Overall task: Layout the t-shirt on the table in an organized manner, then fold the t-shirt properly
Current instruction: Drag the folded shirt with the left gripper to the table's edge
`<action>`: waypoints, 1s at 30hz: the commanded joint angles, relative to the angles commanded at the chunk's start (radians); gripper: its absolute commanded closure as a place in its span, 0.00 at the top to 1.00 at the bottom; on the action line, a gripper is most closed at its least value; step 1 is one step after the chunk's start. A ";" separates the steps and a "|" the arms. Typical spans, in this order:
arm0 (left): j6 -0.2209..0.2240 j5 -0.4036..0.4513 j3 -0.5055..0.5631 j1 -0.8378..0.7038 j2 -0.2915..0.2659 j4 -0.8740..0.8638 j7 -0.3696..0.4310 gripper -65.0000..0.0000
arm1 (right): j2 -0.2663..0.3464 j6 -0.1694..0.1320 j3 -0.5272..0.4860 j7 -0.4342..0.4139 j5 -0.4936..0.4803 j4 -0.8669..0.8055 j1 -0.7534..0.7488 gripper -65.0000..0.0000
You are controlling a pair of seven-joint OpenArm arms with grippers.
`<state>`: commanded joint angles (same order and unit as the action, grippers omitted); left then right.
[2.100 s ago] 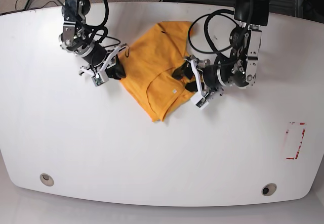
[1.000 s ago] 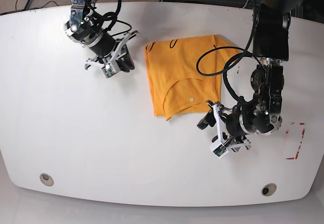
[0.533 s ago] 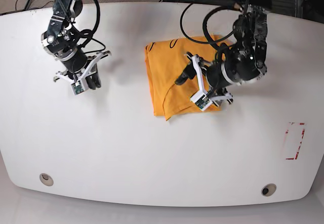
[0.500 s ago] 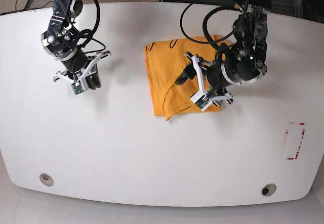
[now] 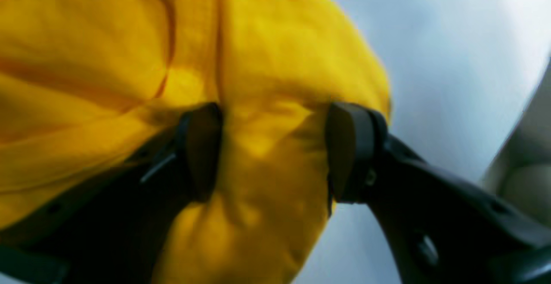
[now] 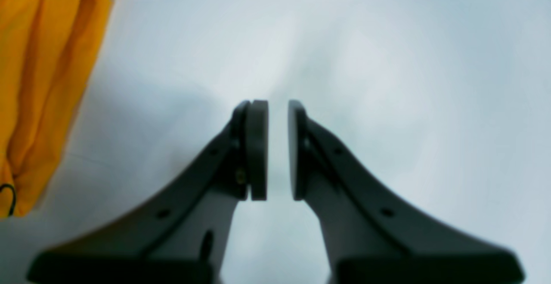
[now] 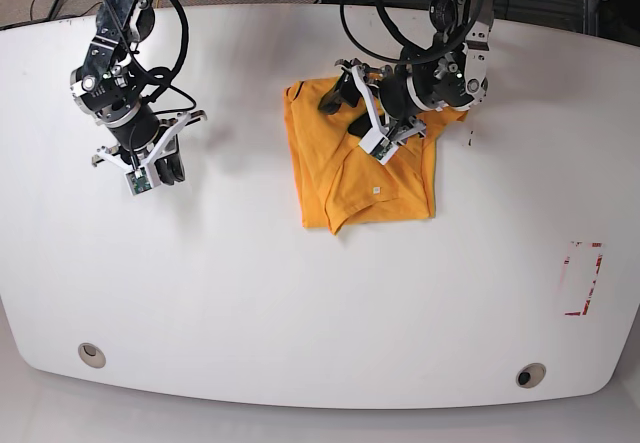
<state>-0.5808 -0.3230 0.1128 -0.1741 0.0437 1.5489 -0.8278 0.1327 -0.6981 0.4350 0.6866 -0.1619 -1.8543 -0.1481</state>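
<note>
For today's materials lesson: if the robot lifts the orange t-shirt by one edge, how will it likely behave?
The t-shirt would probably droop and unfold: it lies in soft, creased layers. It looks light, since cloth bulges between the left gripper's open fingers. On the glossy table it may slide when pushed.

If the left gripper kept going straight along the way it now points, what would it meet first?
The t-shirt: orange fabric already bulges between the left gripper's open jaws in the wrist view. Depth is blurry, but the table probably lies just beneath.
</note>
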 joint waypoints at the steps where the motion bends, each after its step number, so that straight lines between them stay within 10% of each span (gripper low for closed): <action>1: -0.002 0.000 0.000 0.000 0.018 -0.012 0.002 0.56 | -0.002 0.000 0.000 0.000 0.000 0.000 0.000 0.11; 16: -0.028 0.000 -0.110 -0.044 0.393 -0.009 0.000 0.56 | 0.002 0.000 0.002 0.000 -0.008 -0.017 -0.026 0.11; 21: -0.117 0.002 -0.196 -0.077 0.463 -0.055 -0.002 0.56 | -0.003 0.000 0.002 -0.003 -0.009 -0.021 -0.032 0.11; 30: -0.117 0.006 -0.385 -0.132 0.555 -0.155 0.000 0.56 | -0.005 0.000 0.002 -0.003 -0.009 -0.023 -0.034 0.11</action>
<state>-0.6981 -0.3168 -0.2723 -0.3061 0.5992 1.3940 -0.8278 0.1281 -0.6981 0.4365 0.6836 -0.1711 -1.8773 -0.1818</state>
